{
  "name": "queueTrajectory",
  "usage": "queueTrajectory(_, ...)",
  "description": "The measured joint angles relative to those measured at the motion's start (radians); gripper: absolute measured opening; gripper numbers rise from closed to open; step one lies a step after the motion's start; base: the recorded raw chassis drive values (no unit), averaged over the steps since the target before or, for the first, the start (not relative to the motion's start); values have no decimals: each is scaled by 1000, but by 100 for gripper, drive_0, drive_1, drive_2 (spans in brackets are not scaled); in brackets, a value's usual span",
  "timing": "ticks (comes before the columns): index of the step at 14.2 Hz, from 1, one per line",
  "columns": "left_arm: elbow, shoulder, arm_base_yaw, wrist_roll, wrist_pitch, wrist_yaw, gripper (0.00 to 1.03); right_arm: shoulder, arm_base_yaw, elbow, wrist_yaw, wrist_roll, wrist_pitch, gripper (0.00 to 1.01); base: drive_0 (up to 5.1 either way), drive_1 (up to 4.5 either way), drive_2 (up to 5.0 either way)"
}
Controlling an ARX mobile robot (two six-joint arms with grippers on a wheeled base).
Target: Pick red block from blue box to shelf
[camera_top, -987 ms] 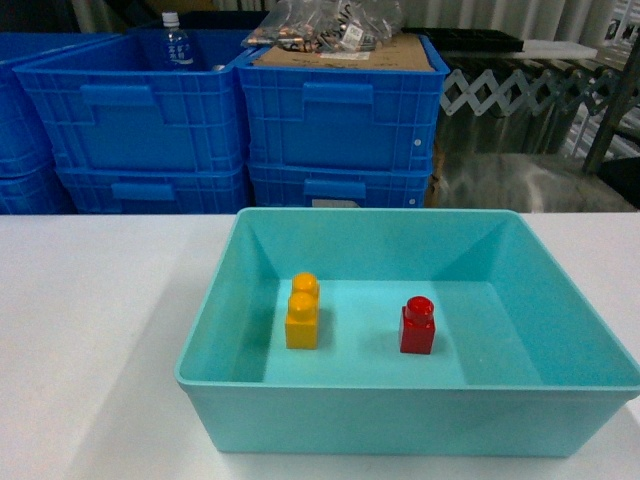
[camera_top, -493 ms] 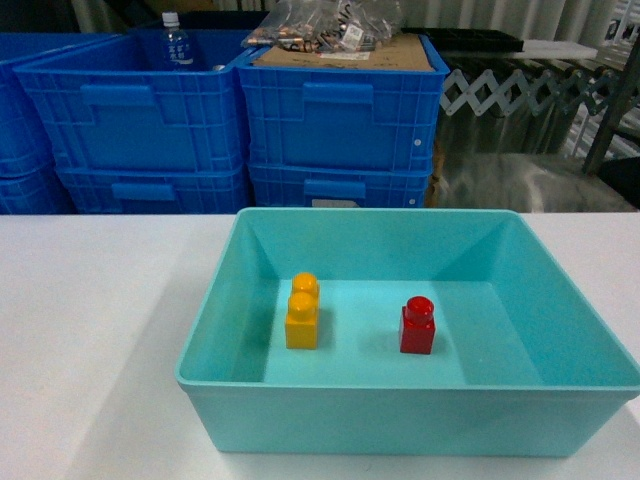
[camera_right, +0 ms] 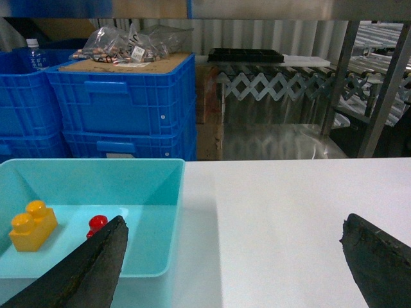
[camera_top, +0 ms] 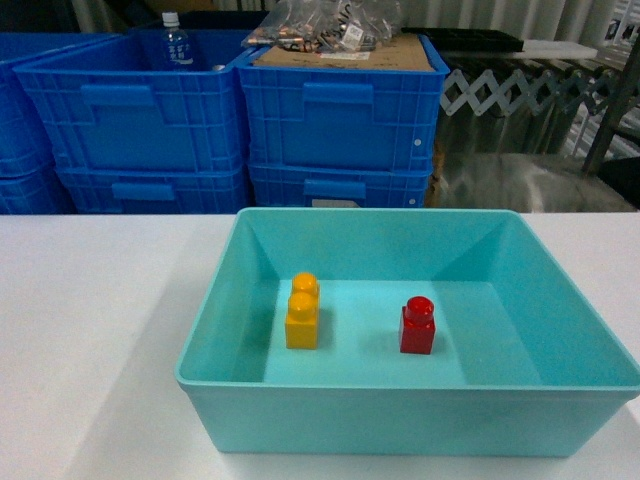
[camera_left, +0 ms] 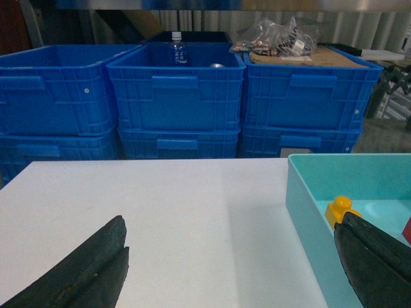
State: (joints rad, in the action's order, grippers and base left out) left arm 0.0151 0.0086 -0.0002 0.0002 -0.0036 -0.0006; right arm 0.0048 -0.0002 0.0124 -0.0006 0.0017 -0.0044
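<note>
A turquoise box (camera_top: 410,340) sits on a white table (camera_top: 90,330). On its floor the red block (camera_top: 417,326) stands upright, right of centre, well apart from a yellow brick (camera_top: 302,312) to its left. Neither gripper shows in the head view.

The left wrist view shows the left gripper (camera_left: 237,269) with its two dark fingers (camera_left: 83,269) spread wide and holding nothing, over bare table left of the box; only a sliver of red shows at the right edge.

The right wrist view shows the right gripper (camera_right: 237,269) likewise spread and empty, its left finger (camera_right: 83,273) covering part of the block (camera_right: 97,224). This view also shows the shelf's steel posts (camera_right: 385,90) at far right.

Blue crates (camera_top: 340,110) stand stacked behind the table, one holding a bottle (camera_top: 174,42).
</note>
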Motion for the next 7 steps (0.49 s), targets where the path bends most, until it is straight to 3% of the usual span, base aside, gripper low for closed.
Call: queueTrajectory(7, 0, 0, 0, 0, 0, 0, 98, 0, 0, 0, 0, 0, 0, 98, 0, 0, 0)
